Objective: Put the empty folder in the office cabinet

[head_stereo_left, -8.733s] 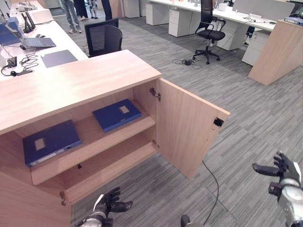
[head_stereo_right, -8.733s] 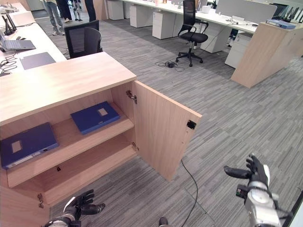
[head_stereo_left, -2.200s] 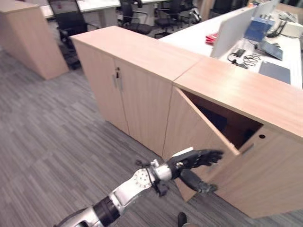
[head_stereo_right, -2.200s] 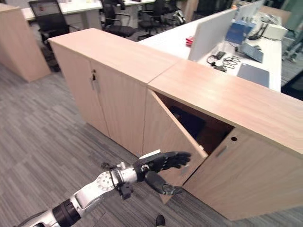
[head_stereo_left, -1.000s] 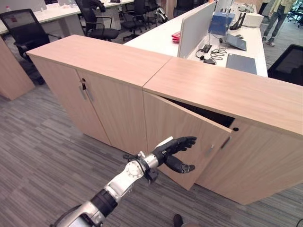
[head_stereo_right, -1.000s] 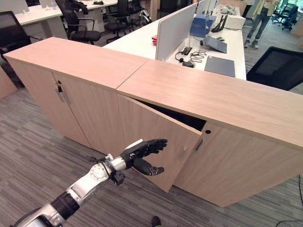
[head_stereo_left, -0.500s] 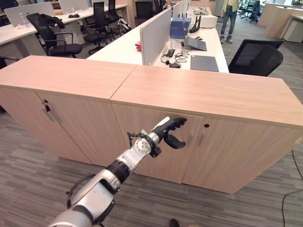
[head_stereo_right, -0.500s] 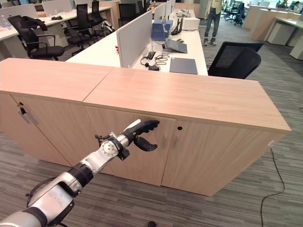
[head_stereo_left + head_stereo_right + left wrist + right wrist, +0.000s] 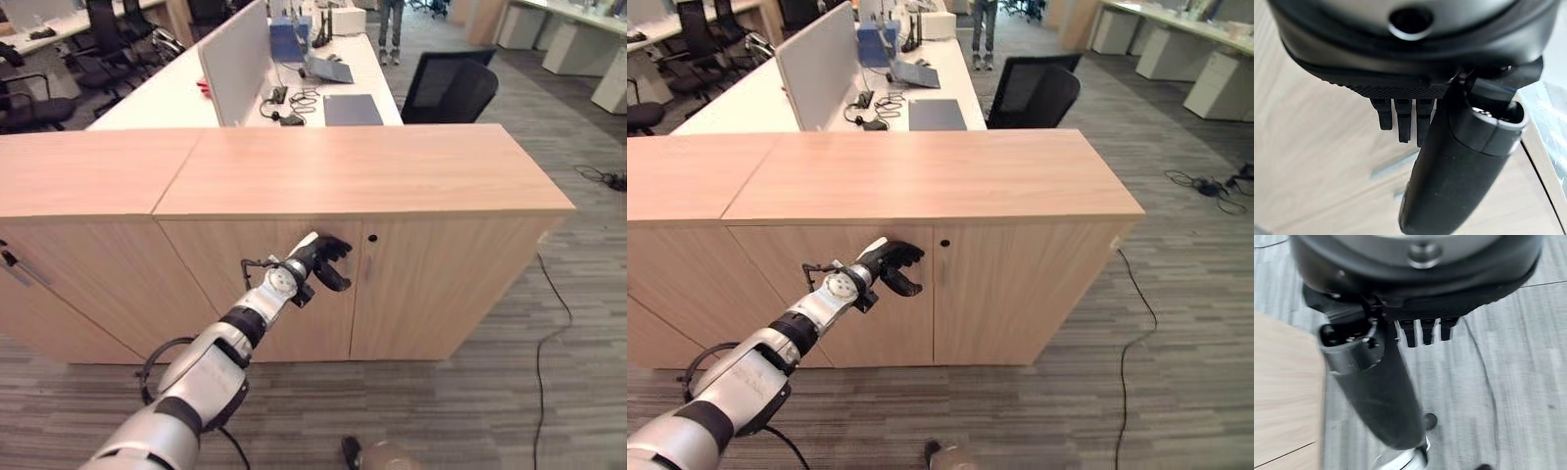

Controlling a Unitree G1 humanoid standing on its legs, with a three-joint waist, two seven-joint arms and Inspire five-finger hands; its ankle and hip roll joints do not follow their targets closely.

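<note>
The light wooden office cabinet (image 9: 411, 196) stands with both front doors flush and closed, its flat top bare. The left robot hand (image 9: 318, 259) reaches out on its silver-grey arm and moves in front of the left cabinet door (image 9: 255, 294), near the door's upper inner corner, just beside the seam with the right cabinet door (image 9: 441, 284). Its fingers lie straight and relaxed, clear of the wood, thumb jutting out below them, gripping nothing. The left wrist view shows these fingers (image 9: 1400, 120) extended toward the wood panel, with a slim metal door handle (image 9: 1393, 164) just past them. The right robot hand (image 9: 1376, 382) appears in its own wrist view over grey striped carpet (image 9: 1508, 382); its fingers are straight and hold nothing. The folder cannot be seen; with the doors closed, the cabinet's inside is hidden. Behind the cabinet stands a white desk (image 9: 176, 93) carrying a grey divider screen (image 9: 230, 59), and a black mesh office chair (image 9: 446, 93) stands beside it.
</note>
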